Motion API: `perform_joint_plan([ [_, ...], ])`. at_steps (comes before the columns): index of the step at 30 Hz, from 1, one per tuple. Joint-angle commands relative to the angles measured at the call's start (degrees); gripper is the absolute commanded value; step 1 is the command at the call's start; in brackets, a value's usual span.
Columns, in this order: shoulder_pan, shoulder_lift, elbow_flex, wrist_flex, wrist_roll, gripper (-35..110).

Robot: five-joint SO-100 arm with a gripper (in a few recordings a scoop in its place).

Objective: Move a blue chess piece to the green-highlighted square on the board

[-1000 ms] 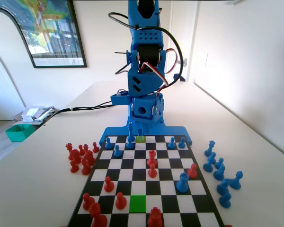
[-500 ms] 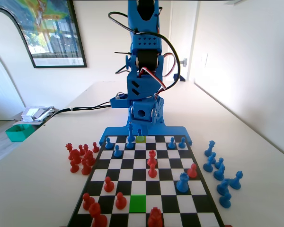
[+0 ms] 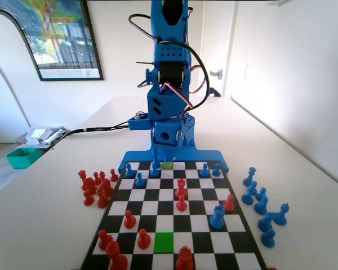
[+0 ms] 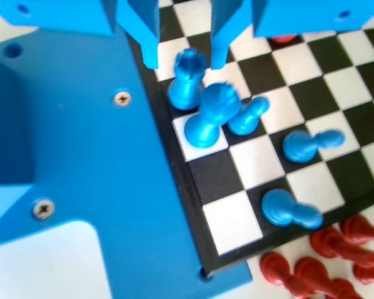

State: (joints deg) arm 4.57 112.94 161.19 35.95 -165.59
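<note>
gripper (image 4: 184,47), top centre of wrist view, jaws part open, empty. blue chess piece (image 4: 188,80) between them: probably light, rigid, slippery; grip below its head.

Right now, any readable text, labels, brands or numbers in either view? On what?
None readable.
The framed poster on the wall in the fixed view: colourful picture, any print too small to read.
The board: no coordinates or markings on it.
The pieces and the claw: plain plastic, no lettering.
</note>
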Motion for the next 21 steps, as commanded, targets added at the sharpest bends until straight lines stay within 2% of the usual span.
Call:
perform_joint_plan([
  [1, 1.58, 0.62, 0.79, -0.35, -1.93, 13],
  [15, 3.25, 0.44, 2.81, -3.16, -4.04, 12],
  [21, 3.08, 0.44, 3.43, -4.31, -3.78, 5],
])
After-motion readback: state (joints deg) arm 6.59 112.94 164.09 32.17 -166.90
